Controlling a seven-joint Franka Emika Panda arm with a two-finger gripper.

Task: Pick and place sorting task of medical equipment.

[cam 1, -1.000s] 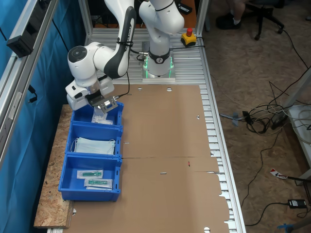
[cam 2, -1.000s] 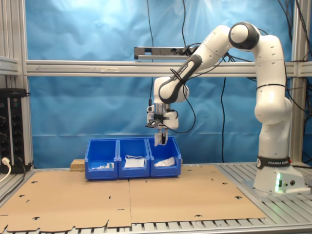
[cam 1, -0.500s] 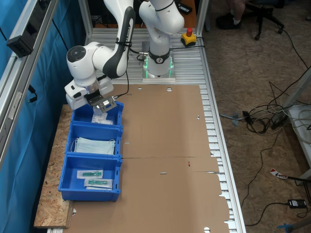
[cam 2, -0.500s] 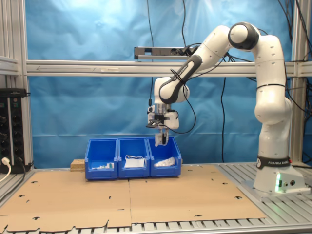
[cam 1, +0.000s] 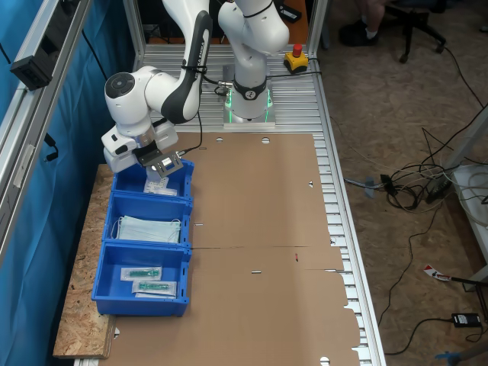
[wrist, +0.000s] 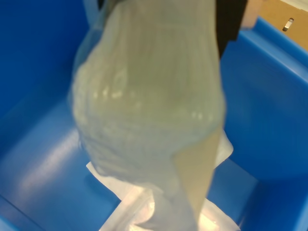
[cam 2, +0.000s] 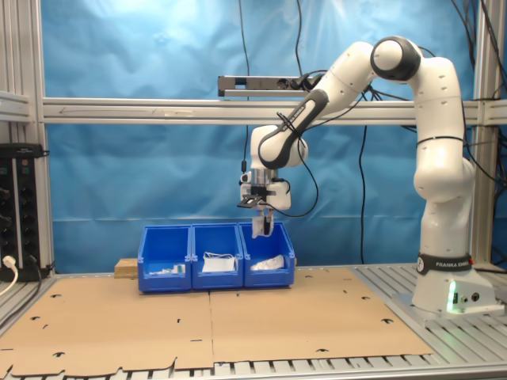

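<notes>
Close against my wrist camera hung the small white crinkled soft packet (wrist: 149, 120), pinched at its top in my pincer (cam 2: 262, 224), jaws narrow on it, and it dangled limp, which is how a soft pouch sits when it is gripped by one edge. Just under it lay more white crinkled packets (wrist: 159, 211) on the floor of the blue plastic end bin (wrist: 269, 96), so I judged this was the right home for the one I carried: like goes with like.

Pulling back to the second exterior view, I hovered above that end bin (cam 2: 269, 262), the one nearest my base, the packet dipped below the rim and not yet let go. That height made sense to me; a drop from there keeps my fingers out of the plastic. Next along sat the middle blue bin (cam 1: 149, 221) with the pale blue face masks (cam 1: 149, 229), and beyond it the far blue bin (cam 1: 142, 280) holding flat clear packs with green parts (cam 1: 145, 273), three sorts, three bins in a touching row.

The row stood at the edge of the brown cardboard-covered counter (cam 1: 259, 252), against the blue curtain (cam 2: 158, 63). My call: opening was all that remained, and a clinging packet the only risk.
</notes>
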